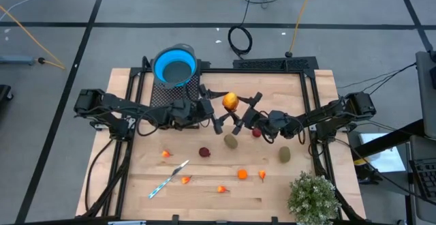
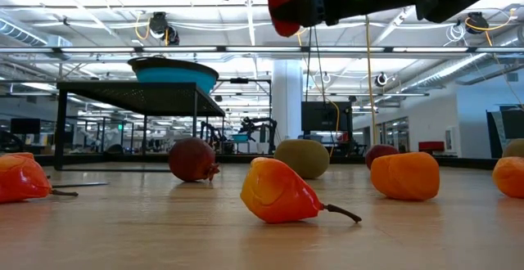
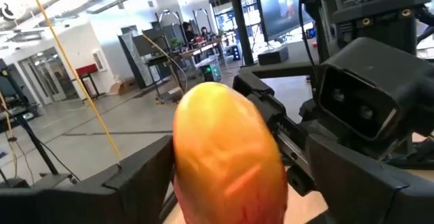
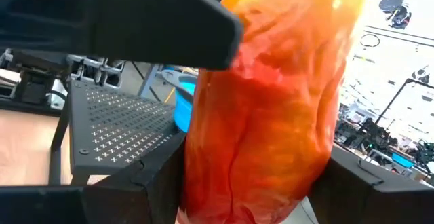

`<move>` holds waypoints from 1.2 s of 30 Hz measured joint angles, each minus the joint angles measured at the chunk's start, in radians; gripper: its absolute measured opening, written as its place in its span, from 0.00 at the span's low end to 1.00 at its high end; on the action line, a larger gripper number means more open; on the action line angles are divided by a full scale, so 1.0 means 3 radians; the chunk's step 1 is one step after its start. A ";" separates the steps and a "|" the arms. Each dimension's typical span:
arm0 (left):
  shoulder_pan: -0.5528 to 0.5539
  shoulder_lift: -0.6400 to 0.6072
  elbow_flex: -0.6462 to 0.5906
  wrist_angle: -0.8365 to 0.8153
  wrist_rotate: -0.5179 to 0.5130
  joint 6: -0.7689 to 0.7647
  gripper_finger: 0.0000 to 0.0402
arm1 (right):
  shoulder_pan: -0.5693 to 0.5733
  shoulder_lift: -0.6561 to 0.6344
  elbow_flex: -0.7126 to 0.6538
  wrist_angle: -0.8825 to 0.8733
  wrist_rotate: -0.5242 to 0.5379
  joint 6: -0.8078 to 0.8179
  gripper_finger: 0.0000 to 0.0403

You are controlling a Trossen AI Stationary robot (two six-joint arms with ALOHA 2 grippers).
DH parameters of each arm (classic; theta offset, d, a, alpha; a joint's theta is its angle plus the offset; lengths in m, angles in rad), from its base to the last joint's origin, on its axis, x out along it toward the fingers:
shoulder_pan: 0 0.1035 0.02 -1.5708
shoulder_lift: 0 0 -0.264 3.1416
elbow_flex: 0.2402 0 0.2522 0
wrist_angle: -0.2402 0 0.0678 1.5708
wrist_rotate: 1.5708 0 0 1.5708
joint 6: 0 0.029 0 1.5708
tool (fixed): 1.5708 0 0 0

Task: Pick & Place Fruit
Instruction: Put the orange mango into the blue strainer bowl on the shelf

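The larger red-orange fruit is lifted above the middle of the table, between my two grippers. My left gripper reaches it from the table's left and my right gripper from the right, only the right one shut on it. It fills the left wrist view and the right wrist view. In the low view it shows at the top. Dark red round pieces, olive ovals and small orange bits lie on the wooden table. My left gripper is closing on the red-orange fruit between its two fingers, by its sides, coming level from the table's left. The fruit is lifted clear of the table. My right gripper pinches the same fruit by its sides between its fingers, coming from the table's right. A finger of the left gripper crosses in front.
A blue bowl stands on a black perforated stand at the far edge. A silver-blue knife-like stick lies near the left front. A bushy green plant fills the near right corner. More fruit.
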 joint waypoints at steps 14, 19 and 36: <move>0.0014 -0.0003 -0.0001 -0.0075 -0.0027 -0.0090 0.46 | -0.0005 0.0000 -0.0023 -0.0067 -0.0128 0.0072 0.65; 0.0005 0.0003 -0.0005 -0.0157 -0.0214 -0.0013 0.50 | -0.0005 0.0000 -0.0039 -0.0251 -0.0144 0.0069 0.74; 0.0036 -0.0065 -0.0006 -0.0109 -0.1618 0.0874 0.49 | -0.0003 -0.0032 -0.0043 -0.0892 0.0918 0.0032 0.81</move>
